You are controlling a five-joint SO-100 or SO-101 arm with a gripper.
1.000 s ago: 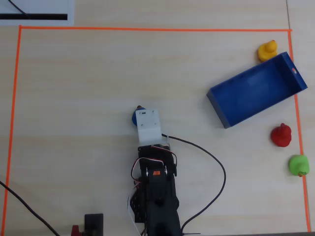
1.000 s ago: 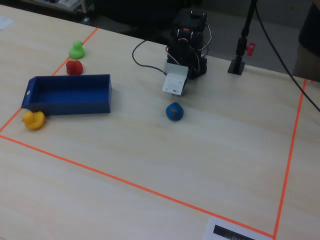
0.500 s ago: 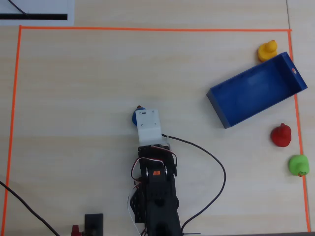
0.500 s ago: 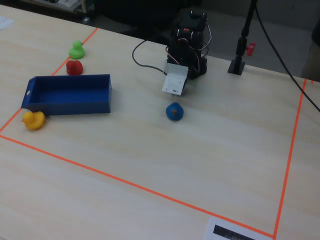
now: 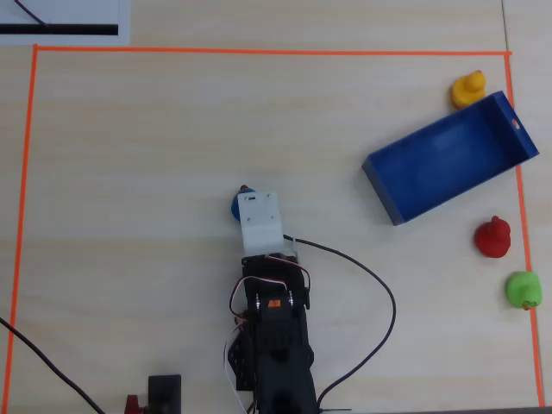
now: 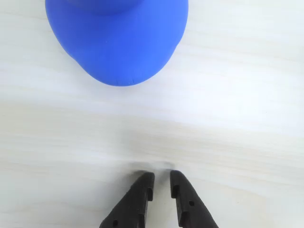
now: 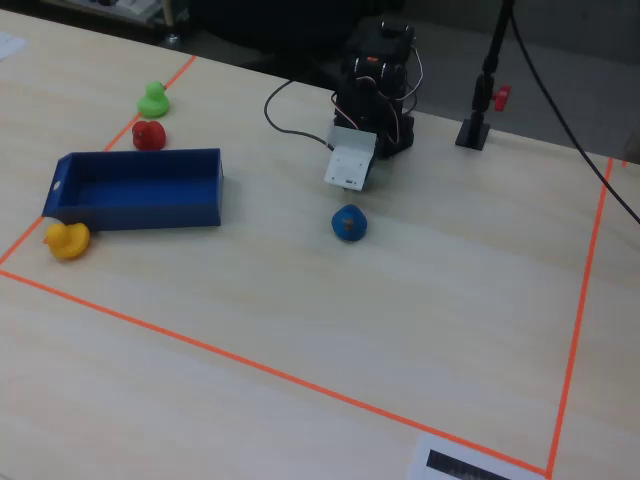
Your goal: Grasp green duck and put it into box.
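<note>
the green duck (image 5: 523, 290) sits at the lower right of the overhead view, below the red duck (image 5: 493, 237) and well apart from the blue box (image 5: 405, 202). the claw (image 6: 161, 176), at the wrist view's bottom edge, is almost closed and holds nothing, with a blue duck (image 6: 118, 38) just ahead at the top.

My table (image 5: 138, 155): box (image 5: 448, 159), green duck (image 5: 523, 290), red duck (image 5: 493, 237), yellow duck (image 5: 468, 88), blue duck (image 7: 348, 222), orange tape (image 5: 259, 52).

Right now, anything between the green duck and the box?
Yes: in the overhead view the red duck sits between the green duck and the blue box, touching neither.
</note>
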